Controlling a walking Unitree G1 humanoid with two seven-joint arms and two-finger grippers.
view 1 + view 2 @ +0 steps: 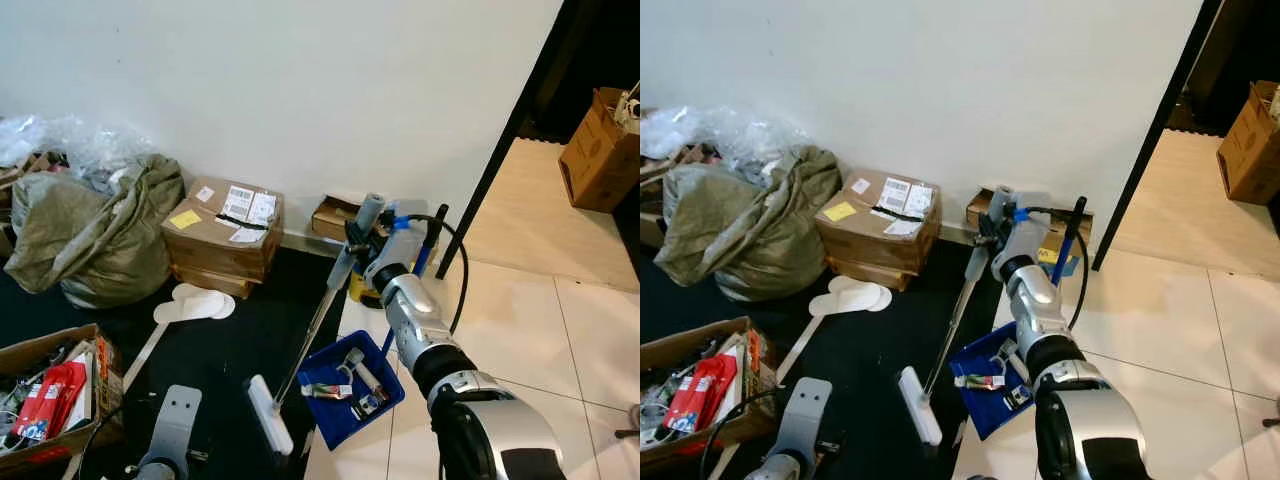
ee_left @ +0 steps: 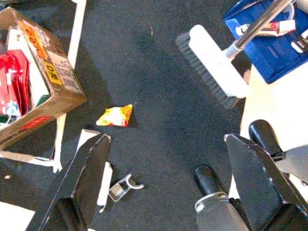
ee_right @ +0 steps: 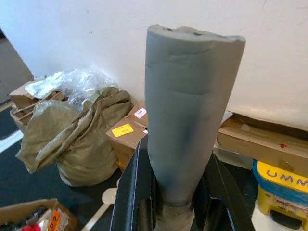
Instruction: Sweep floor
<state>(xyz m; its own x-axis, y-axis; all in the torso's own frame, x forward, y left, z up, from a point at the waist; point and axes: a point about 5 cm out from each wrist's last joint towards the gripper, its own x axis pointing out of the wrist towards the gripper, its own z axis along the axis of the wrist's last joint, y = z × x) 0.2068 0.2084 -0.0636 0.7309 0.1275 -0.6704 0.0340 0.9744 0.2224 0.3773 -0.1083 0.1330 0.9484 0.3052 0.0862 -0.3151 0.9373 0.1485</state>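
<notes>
Gripping the grey foam handle (image 3: pixel 187 120) of the broom (image 1: pixel 310 335), the right gripper (image 1: pixel 357 243) has its two black fingers (image 3: pixel 132 202) closed tight on either side of the grip, up near the white wall (image 1: pixel 300 90). From there the metal shaft slants down to the white brush head (image 2: pixel 214 67), which rests on the dark floor (image 2: pixel 159 120) just beside a blue dustpan (image 1: pixel 325 405) holding small bits of litter. High over the same dark floor, the left gripper (image 2: pixel 166 180) has its fingers spread wide and grasps nothing; a yellow wrapper (image 2: pixel 115 116) lies near it, beside an open cardboard box (image 2: pixel 53 82) of red packets
</notes>
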